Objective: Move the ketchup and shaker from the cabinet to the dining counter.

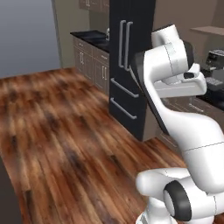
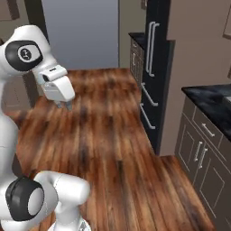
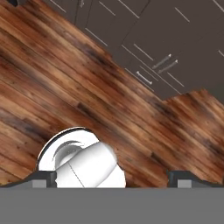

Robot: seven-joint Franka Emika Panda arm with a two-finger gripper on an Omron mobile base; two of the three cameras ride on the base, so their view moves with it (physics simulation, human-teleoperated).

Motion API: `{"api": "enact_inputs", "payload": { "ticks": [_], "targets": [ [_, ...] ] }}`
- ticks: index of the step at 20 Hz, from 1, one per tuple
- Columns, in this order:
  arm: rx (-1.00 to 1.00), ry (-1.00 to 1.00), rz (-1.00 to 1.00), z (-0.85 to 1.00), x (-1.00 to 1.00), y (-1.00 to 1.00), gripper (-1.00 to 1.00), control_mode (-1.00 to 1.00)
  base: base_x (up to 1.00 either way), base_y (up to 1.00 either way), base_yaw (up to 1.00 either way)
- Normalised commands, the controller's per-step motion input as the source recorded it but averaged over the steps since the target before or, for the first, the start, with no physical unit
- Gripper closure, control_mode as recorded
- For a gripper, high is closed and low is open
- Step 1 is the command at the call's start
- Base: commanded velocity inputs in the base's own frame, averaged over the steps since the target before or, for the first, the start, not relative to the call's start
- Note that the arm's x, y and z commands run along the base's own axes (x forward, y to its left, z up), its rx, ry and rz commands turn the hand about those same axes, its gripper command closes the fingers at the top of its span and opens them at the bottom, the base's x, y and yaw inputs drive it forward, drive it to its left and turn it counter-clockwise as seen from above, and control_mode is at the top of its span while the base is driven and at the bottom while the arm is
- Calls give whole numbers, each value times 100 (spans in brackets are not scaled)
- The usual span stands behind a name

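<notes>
Wooden floorboards (image 3: 87,87) lay closest beneath the gripper (image 2: 66,105), whose jaws stood wide apart and held nothing, hanging over bare floor well apart from the tall black refrigerator (image 2: 155,67) and the grey drawer units (image 2: 203,149) under a black marble worktop (image 2: 212,101).

Evenly and softly lit, with no single source apparent. Rendered look throughout, slightly soft and low in detail. Wood floor (image 1: 65,131) warm and mid-bright, grain smeared and blurry nearest the camera. Dark fridge (image 1: 127,61) beside the floor nearly black, little reflection. Faint shading only beneath the white arm (image 2: 27,58). No glare, no edge distortion.
</notes>
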Motion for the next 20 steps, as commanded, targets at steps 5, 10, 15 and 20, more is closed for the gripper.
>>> {"api": "enact_inputs", "payload": {
  "ticks": [5,10,15,20],
  "targets": [
    [0,0,0,0,0,0,-100,100,100,-12,-37],
    [0,0,0,0,0,0,-100,100,66,0,-73],
    [0,0,0,0,0,0,-100,100,61,1,-75],
    [0,0,0,0,0,0,-100,100,92,34,-62]
  ]
}}
